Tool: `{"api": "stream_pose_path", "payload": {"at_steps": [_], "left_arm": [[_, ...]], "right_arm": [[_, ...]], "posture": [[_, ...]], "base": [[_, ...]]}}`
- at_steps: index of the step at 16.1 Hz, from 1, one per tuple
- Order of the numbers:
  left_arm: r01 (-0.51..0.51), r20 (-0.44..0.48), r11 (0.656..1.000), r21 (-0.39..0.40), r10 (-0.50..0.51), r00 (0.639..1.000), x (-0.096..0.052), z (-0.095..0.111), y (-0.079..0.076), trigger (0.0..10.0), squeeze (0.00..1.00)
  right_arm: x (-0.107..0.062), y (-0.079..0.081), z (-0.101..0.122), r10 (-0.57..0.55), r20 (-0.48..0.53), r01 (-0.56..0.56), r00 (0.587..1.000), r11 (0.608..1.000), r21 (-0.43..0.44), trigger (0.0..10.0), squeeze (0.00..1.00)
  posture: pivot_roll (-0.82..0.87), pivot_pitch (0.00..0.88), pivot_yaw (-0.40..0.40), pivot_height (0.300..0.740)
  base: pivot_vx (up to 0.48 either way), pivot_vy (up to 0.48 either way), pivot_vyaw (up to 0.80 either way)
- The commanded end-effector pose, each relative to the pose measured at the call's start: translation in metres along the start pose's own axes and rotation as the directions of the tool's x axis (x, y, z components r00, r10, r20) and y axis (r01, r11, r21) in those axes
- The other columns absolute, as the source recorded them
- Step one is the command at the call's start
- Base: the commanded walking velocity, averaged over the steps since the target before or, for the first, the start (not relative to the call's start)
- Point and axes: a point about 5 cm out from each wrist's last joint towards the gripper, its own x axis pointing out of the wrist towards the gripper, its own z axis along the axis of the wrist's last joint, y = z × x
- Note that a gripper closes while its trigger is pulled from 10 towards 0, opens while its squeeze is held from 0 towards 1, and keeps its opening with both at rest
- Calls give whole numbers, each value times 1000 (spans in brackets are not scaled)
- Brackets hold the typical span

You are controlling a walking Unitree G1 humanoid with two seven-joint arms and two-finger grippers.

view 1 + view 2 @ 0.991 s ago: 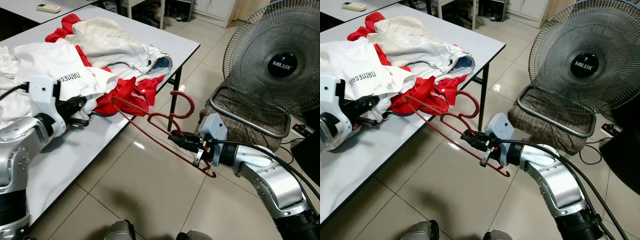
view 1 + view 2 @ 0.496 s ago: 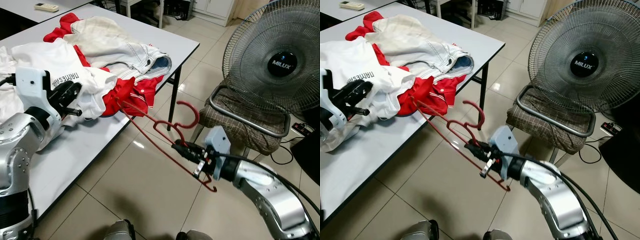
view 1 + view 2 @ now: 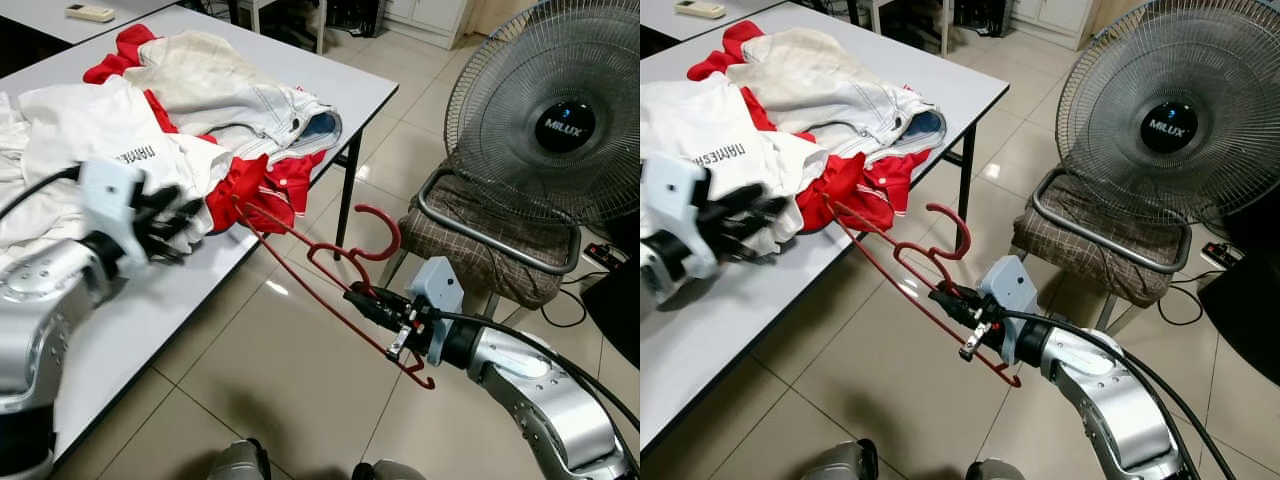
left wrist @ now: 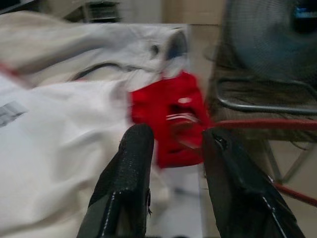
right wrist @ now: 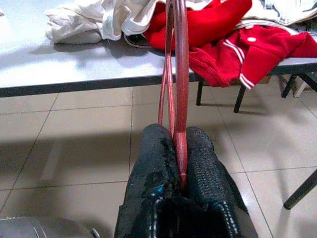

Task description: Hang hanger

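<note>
Left to right. Table (image 3: 300, 140): grey top carrying a heap of clothes (image 3: 190, 110), white, cream, denim and red, with the red garment spilling over the near edge. Left gripper (image 3: 170, 222): poised over the table edge beside the heap, fingers (image 4: 130, 163) set apart with nothing between them, aimed at the red cloth. Hanger (image 3: 320, 270): dark red wire, held in the air over the tiled floor (image 3: 280, 370) between table and fan; its far shoulder reaches the red garment at the table edge, its hook curls upward near the table leg. Right gripper (image 3: 372, 305): fingers (image 5: 153, 163) pinched closed on the hanger's thin frame, low on the near side. Fan (image 3: 560, 110): large standing unit behind, above a checked cushion (image 3: 480, 250) in a metal frame.

The hanger is judged light, stiff and smooth; a thin rod can swivel in a two-finger pinch. Hold it close to the hook's base, so that the hook stays free for a rail. No rail is visible here.
</note>
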Motion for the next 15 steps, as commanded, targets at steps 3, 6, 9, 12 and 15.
{"api": "stream_pose_path", "payload": {"at_steps": [3, 6, 9, 12, 15], "left_arm": [[-143, -68, 981, 128, 152, 986, 0, -8, 1, 10000, 0], [-228, -88, 946, 231, 254, 963, -4, -12, -3, 10000, 0], [-268, -71, 923, 278, 298, 952, -4, -19, -10, 10000, 0], [-277, -81, 927, 251, 305, 949, -4, -22, -13, 10000, 0], [-322, -90, 921, 218, 347, 934, -1, -32, -16, 10000, 0]], "right_arm": [[-4, -2, 2, -16, -2, 16, 1000, 1000, -4, 10000, 0], [-4, -2, 3, -20, -2, 20, 1000, 1000, -4, 10000, 0], [-4, -2, 4, -21, 1, 21, 1000, 1000, -3, 10000, 0], [-4, -2, 4, -19, 1, 19, 1000, 1000, -4, 10000, 0], [-2, -1, 5, -19, 2, 19, 1000, 1000, -2, 10000, 0]], "posture": [[-40, 129, -15, 740], [-39, 130, -16, 740], [-43, 130, -24, 740], [-42, 129, -25, 740], [-42, 126, -25, 740]], "base": [[0, 0, 0], [0, 0, 0], [0, 0, 0], [0, 0, 0], [0, 0, 0]]}}
